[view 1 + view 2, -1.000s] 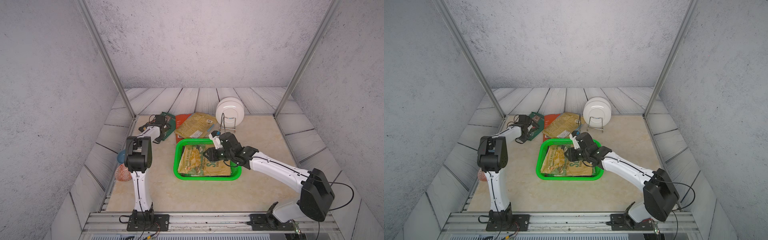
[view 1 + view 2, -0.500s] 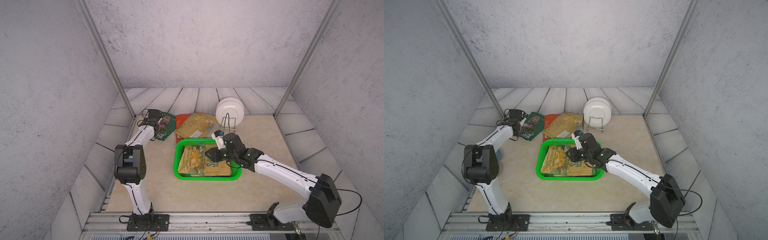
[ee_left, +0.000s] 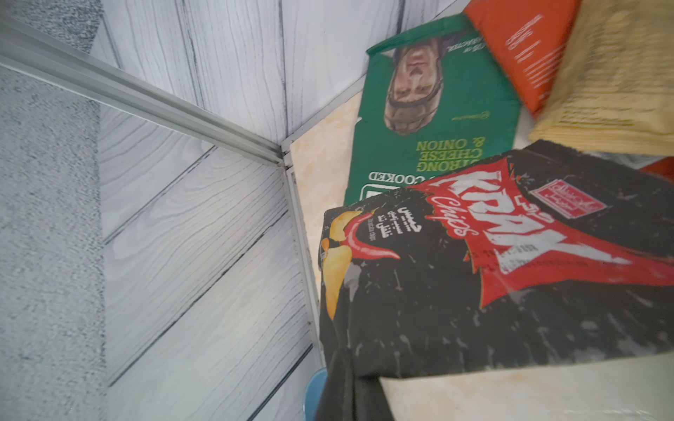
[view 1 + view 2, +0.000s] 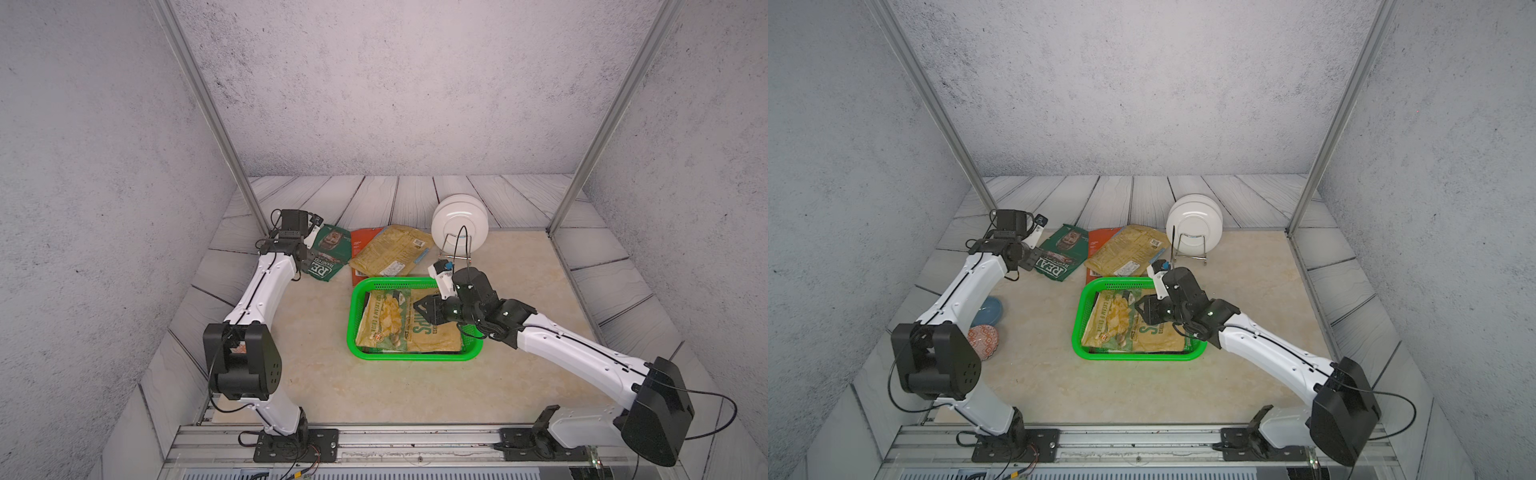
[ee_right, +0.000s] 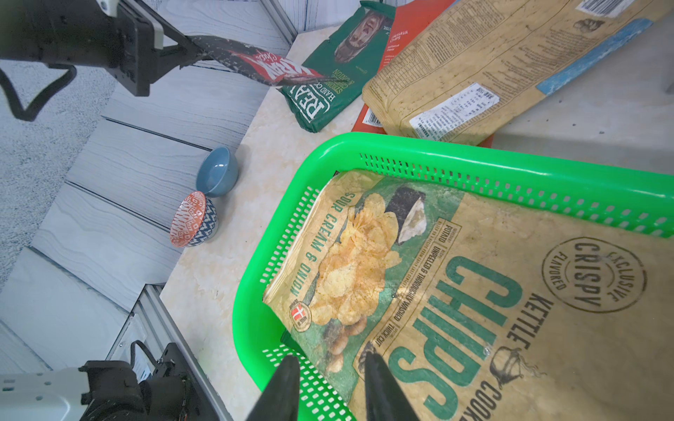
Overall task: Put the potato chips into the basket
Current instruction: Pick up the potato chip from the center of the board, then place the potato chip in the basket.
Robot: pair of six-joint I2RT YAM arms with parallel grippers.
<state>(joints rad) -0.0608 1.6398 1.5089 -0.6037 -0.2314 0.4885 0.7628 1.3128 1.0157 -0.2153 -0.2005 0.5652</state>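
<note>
**Black KRAK bag [image 3: 492, 273] gripped far left, basket [image 4: 354, 320] well apart**

The left fingers [image 5: 175, 49] are clamped on one edge of the black KRAK bag, which juts over the dark green REAL bag [image 4: 330, 249] in the far-left corner of the surface [image 4: 374, 390]. The right fingers [image 5: 379, 386] stand apart, nothing between them, well above the kettle chips bag [image 4: 399, 328] lying in the basket.

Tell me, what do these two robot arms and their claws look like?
Both the left arm and right arm have smooth white tubular links between chunky black joint housings, with thin black cables looping outside. Small green lights glow by the right wrist. The left claw and right claw are black, each with two tapering fingers.
</note>
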